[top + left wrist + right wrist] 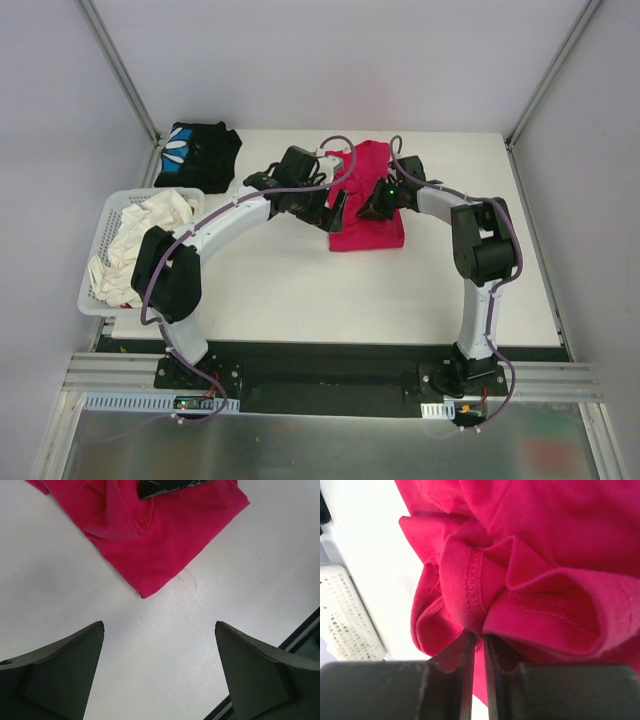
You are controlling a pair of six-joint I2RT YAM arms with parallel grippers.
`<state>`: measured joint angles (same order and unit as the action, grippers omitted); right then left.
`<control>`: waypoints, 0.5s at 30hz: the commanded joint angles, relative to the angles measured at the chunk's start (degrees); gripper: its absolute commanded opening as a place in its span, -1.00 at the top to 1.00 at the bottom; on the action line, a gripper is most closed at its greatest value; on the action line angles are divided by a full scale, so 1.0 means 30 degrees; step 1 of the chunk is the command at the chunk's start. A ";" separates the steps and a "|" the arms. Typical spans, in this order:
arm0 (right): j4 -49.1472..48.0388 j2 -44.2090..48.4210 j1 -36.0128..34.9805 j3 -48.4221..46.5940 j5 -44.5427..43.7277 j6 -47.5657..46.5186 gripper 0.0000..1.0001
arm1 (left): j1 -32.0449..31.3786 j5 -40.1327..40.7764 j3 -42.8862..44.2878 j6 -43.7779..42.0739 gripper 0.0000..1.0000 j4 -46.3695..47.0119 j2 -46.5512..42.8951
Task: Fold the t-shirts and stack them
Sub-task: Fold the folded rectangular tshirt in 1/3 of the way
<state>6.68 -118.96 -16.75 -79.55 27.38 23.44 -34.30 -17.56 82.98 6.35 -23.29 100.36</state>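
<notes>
The magenta-red t-shirt [370,232] lies partly gathered on the white worktop [300,290], at the centre of its far half and between the two arm ends. Its near edge lies flat, and its upper part is bunched into folds.

The right fingers [468,680] stand narrow and pinch a stitched hem fold of the magenta-red t-shirt. The cloth bulges in loose pleats just above the grip.

The left fingers [60,675] stand wide apart and hold nothing. They hang above bare worktop, just short of a flat corner of the magenta-red t-shirt and not touching it.

The black t-shirt [200,150], with a blue-and-white print, lies folded at the far left corner of the worktop. It is well apart from the magenta-red t-shirt.

A white lattice basket [100,225] sits at the left edge of the worktop, near the black t-shirt. It contains white cloths [135,235].
</notes>
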 commanded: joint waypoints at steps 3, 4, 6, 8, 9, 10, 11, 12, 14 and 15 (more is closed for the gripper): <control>-0.0292 -0.0162 -0.0041 -0.1168 -0.0102 -0.0080 0.84 | -0.0342 -0.0269 -0.0238 -0.0329 -0.83 -0.0089 0.0005; -0.0292 -0.0133 -0.0041 -0.1198 -0.0044 -0.0050 0.87 | -0.0343 -0.0240 -0.0267 -0.0300 -0.83 -0.0060 0.0034; -0.0118 -0.0104 0.0017 -0.1432 -0.0072 -0.0079 0.88 | -0.0343 -0.0210 -0.0296 -0.0329 -0.83 -0.0088 0.0034; 0.0029 -0.0104 0.0018 -0.1550 -0.0102 -0.0109 0.90 | -0.0343 -0.0239 -0.0326 -0.0300 -0.83 -0.0059 0.0063; 0.0088 -0.0075 0.0047 -0.1695 -0.0102 -0.0138 0.92 | -0.0372 -0.0240 -0.0297 -0.0300 -0.83 -0.0059 0.0064; 0.0147 -0.0074 0.0076 -0.1697 -0.0102 -0.0138 0.92 | -0.0372 -0.0269 -0.0326 -0.0329 -0.83 -0.0059 0.0093; 0.0205 -0.0045 0.0106 -0.1755 -0.0102 -0.0109 0.92 | -0.0372 -0.0269 -0.0297 -0.0300 -0.83 -0.0059 0.0122; 0.0206 0.0013 0.0193 -0.1784 -0.0102 -0.0138 0.92 | -0.0401 -0.0269 -0.0326 -0.0271 -0.83 -0.0059 0.0151; 0.0293 0.0159 0.0311 -0.1726 -0.0102 -0.0138 0.92 | -0.0430 -0.0269 -0.0355 -0.0271 -0.83 -0.0059 0.0180; 0.0265 0.0276 0.0369 -0.1668 -0.0102 -0.0138 0.92 | -0.0430 -0.0269 -0.0355 -0.0271 -0.83 -0.0059 0.0210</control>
<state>7.31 -119.74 -16.51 -82.72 27.38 23.46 -34.96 -17.56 82.50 6.35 -23.29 101.03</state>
